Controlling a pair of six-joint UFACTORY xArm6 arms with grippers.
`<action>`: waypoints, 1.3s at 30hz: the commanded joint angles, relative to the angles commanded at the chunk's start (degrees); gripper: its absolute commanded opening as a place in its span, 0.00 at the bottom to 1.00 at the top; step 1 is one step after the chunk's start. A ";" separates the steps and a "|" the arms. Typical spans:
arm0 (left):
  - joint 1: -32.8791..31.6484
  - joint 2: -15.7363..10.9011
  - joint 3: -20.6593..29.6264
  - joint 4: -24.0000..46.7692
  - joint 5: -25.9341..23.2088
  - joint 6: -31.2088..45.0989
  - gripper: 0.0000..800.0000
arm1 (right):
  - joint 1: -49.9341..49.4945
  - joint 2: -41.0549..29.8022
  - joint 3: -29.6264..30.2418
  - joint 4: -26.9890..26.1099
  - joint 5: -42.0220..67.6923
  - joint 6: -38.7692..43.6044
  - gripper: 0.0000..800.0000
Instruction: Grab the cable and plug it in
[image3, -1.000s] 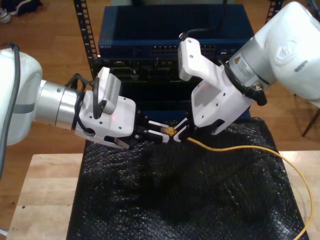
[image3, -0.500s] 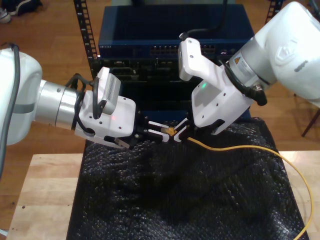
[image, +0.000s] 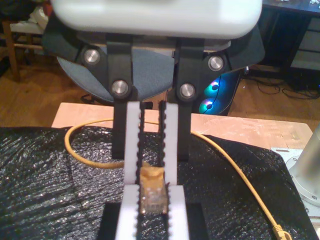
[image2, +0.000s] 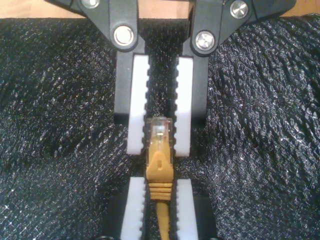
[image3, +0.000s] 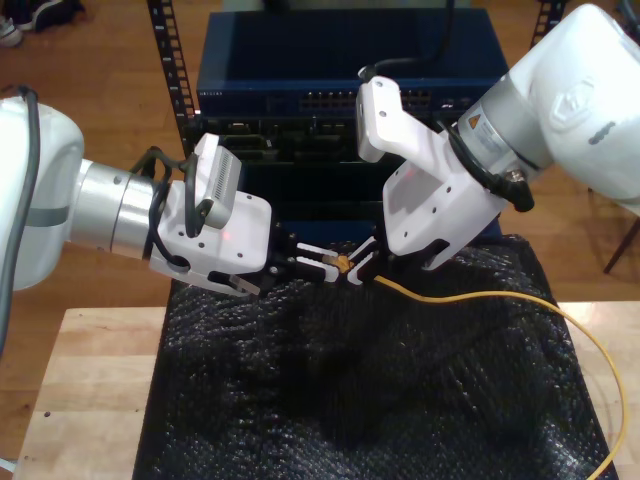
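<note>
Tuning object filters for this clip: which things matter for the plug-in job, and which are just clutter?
Job:
- cable, plug
- my first gripper
- my second gripper
- blue network switch, the likely socket

Lying about:
- black bubble wrap
- wooden table

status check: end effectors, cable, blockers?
First end effector shut on plug. Second end effector shut on cable boot. Black mat below, switch behind.

We see a yellow-orange cable (image3: 480, 297) with a clear plug (image2: 159, 128). Beneath lies a glossy black bubble-textured mat (image3: 350, 400) on our pale wooden table (image3: 90, 400).
</note>
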 joint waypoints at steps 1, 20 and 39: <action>0.00 0.00 0.00 0.00 0.00 0.00 0.00 | 0.09 0.00 0.00 0.00 0.09 -0.09 0.49; 0.26 3.08 -2.02 -1.58 7.21 -0.26 0.00 | -0.26 -2.73 -0.35 0.44 -0.09 -4.84 1.00; 3.78 7.21 -3.34 -3.08 15.21 -8.09 0.00 | -0.18 -11.52 0.35 3.08 -0.09 -6.42 1.00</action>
